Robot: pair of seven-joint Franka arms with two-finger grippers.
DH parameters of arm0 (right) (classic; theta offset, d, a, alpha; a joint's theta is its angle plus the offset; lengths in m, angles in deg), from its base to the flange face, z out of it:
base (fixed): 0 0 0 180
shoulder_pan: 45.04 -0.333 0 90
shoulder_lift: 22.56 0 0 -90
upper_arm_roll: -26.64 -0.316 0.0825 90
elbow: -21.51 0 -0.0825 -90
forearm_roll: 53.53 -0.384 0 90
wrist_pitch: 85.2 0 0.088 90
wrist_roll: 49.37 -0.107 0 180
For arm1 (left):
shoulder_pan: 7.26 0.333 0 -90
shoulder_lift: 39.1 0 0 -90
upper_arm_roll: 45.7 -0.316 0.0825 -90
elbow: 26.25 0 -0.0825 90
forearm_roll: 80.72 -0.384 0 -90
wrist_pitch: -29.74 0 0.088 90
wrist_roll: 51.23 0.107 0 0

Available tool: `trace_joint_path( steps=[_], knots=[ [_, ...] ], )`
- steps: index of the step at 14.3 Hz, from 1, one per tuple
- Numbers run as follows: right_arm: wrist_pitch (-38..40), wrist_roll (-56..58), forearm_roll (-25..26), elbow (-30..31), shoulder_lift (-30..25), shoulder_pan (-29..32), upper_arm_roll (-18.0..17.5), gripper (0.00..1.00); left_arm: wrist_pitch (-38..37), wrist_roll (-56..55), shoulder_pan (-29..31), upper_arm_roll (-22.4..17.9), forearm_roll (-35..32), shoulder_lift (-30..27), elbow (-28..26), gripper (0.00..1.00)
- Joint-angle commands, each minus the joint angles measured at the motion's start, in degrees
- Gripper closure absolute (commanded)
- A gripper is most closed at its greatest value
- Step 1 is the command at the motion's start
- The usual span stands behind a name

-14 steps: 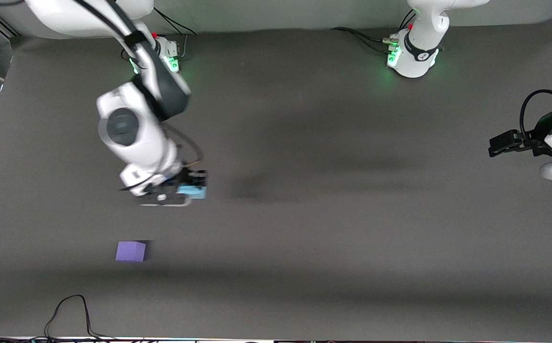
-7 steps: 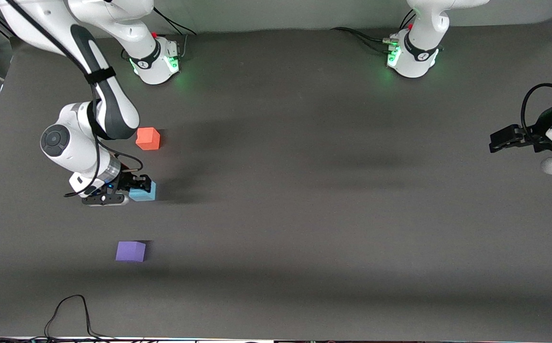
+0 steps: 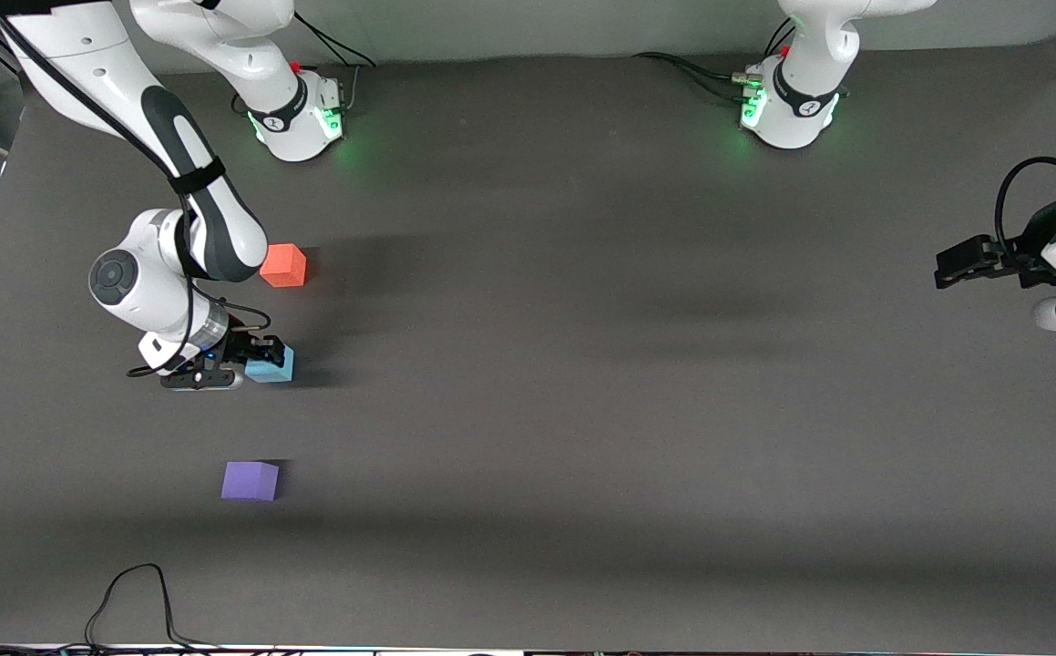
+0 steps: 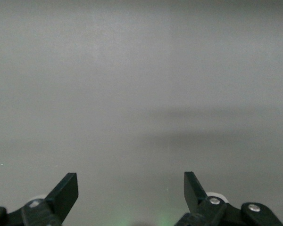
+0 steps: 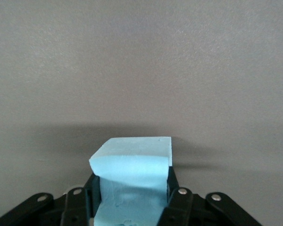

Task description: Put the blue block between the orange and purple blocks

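My right gripper (image 3: 259, 362) is shut on the light blue block (image 3: 272, 366), low over the mat between the orange block (image 3: 283, 265) and the purple block (image 3: 251, 480). In the right wrist view the blue block (image 5: 132, 174) sits squeezed between the fingers (image 5: 174, 193) and its sides are pinched in. The orange block lies farther from the front camera, the purple block nearer. My left gripper (image 3: 951, 271) is open and empty at the left arm's end of the table, waiting; its view shows the spread fingers (image 4: 66, 190) over bare mat.
The dark grey mat (image 3: 582, 410) covers the table. A black cable (image 3: 136, 592) loops onto the mat at its near edge, nearer to the front camera than the purple block. The two arm bases (image 3: 295, 114) stand along the edge farthest from the front camera.
My right gripper carried the blue block toward the right arm's end of the table, then settled low between the orange and purple blocks. The orange block came into view. The left arm barely moved.
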Motion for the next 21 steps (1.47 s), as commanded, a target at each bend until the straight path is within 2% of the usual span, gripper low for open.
trace_joint_path(
  steps=[1, 3, 5, 13, 16, 19, 21],
  knots=[
    [-1.2, 2.5, -2.2, -0.1, 0.6, -0.4, 0.2, 0.00, 0.2, 0.8, -0.1, -0.1, -0.3, -2.0, -1.7, 0.00],
    [-0.5, 2.6, -2.2, -0.1, -0.4, -0.5, 0.2, 0.00, 0.2, 0.8, 0.0, -0.2, -0.3, -2.0, -1.7, 0.00],
    [3.3, 2.6, -2.2, -0.6, -4.1, -0.5, 0.2, 0.00, 0.2, 0.8, 0.0, -0.2, -0.3, -1.9, -1.7, 0.00],
    [25.2, 0.5, -1.0, -2.0, -29.8, 1.0, 0.2, 0.00, 0.3, 0.8, -0.3, -0.1, -0.7, -1.9, -1.4, 0.00],
    [38.9, -0.5, 5.6, -12.2, -29.1, 1.6, 0.2, 0.00, 0.3, 0.8, -0.3, -0.1, -0.7, -1.9, -1.5, 0.00],
    [40.5, -3.2, 6.9, -15.3, -27.4, 1.4, -0.4, 0.00, 0.4, 0.8, -0.3, -0.1, -0.7, -1.9, -1.5, 0.00],
    [41.0, -3.7, 11.9, -18.0, -25.9, 1.2, -1.4, 0.00, 0.4, 0.8, -0.3, -0.1, -0.6, -1.9, -1.5, 0.00]
  ],
)
